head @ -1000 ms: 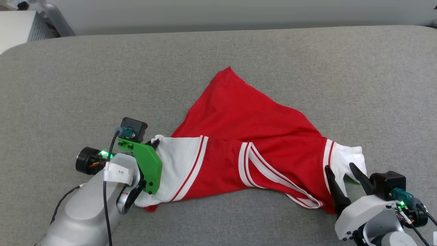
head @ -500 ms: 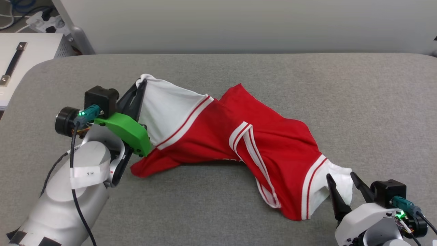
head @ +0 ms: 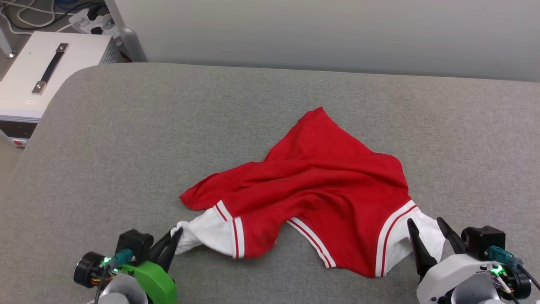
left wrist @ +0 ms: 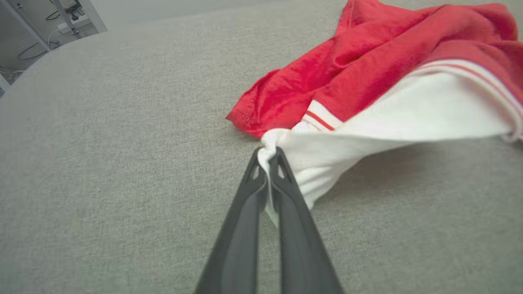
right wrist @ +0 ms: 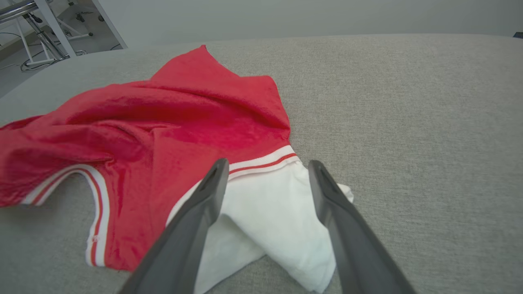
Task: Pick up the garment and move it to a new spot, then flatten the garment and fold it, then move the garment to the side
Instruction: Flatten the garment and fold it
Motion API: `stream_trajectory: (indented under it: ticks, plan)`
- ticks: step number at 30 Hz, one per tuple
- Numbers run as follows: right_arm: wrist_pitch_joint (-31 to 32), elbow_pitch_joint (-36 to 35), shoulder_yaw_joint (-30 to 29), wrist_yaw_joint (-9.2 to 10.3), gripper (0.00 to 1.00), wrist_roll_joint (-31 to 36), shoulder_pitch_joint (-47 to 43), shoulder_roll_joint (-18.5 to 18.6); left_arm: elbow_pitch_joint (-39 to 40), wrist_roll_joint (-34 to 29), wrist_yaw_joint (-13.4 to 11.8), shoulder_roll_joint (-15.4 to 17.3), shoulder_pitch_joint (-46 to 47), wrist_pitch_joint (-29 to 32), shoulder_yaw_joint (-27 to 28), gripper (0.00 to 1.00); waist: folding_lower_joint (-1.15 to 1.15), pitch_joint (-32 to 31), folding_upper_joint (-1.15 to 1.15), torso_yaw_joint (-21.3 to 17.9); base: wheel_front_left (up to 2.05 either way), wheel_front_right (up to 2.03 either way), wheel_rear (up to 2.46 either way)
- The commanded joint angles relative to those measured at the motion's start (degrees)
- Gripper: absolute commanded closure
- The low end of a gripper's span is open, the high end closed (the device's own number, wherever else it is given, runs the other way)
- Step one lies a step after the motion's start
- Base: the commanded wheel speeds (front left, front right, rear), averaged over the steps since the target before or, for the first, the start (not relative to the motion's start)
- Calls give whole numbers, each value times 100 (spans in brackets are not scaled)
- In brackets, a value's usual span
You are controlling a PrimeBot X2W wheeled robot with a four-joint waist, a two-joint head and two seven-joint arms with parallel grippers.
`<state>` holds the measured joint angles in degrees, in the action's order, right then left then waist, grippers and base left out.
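Red garment (head: 329, 177) rumpled on grey pad (head: 168, 126); left fingers (left wrist: 242, 228) pinch white sleeve (left wrist: 408, 110); right fingers (right wrist: 196, 216) spread.

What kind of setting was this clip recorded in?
Probably a robotics lab or workshop: grey fabric-covered worktable, white equipment case beside it, plugged-in power strip on the floor.

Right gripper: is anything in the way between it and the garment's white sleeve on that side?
Nothing visible. The right gripper is open, and the white sleeve of the garment lies directly ahead of it on the grey surface, with no other thing between. The left gripper is shut on the other sleeve.
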<state>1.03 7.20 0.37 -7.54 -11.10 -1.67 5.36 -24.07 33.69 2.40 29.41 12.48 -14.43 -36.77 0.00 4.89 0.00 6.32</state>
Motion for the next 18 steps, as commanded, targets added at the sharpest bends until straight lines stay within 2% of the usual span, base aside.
stream_trajectory:
  ticks: [1, 10, 11, 12, 18]
  plan:
    - [15, 32, -13, 5, 0, 58, -17, -33, -146, -59, 87, 44, 9, 40, -61, 100, 0, -21, 0, 14, 0, 0, 0]
    - [78, 132, -80, 5, 0, 134, -62, -67, -1088, -232, 305, -97, 230, 467, -551, 100, 0, -185, 0, -2, 0, 0, 0]
    - [83, 143, -84, 5, 0, 134, -76, -69, -1145, -249, 295, -117, 249, 425, -558, 57, 0, -208, 0, 0, 0, 0, 0]
    - [101, 146, -92, 5, 0, 136, -89, -73, -1200, -251, 250, -156, 275, 348, -532, 0, 0, -238, 0, 7, 0, 0, 0]
    - [255, -82, -72, 5, 0, 208, -93, 159, -1210, -185, 58, -418, 446, 60, -311, 0, 0, -285, 0, 185, 0, 0, 0]
